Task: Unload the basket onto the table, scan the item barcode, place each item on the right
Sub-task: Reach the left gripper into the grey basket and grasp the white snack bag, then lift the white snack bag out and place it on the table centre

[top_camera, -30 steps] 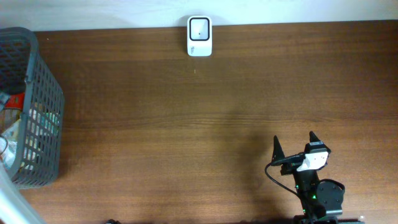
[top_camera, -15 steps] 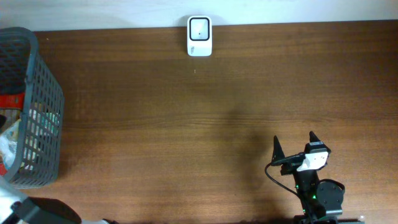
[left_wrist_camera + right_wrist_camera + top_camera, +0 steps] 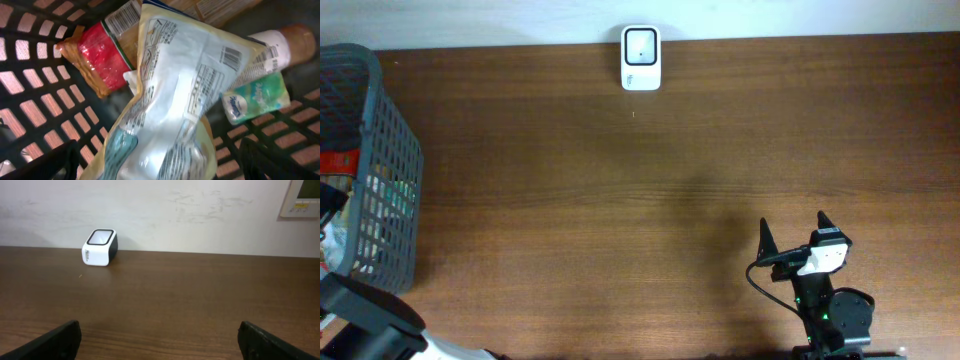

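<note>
Brown wood desk [image 3: 620, 200] is running wide, and I'm watching the grey basket [image 3: 390, 170] at its left end, where the items are lying. The crinkly bag [image 3: 170, 100] is lying on top, directly under my left pincer [image 3: 157, 150], which is gaping wide and empty. The bag's long axis is crossing the closing line. The right pincer [image 3: 792, 235], equally wide and empty, is sitting well apart, facing the white scanner [image 3: 641, 58], so I'm judging the left arm nearer.
</note>
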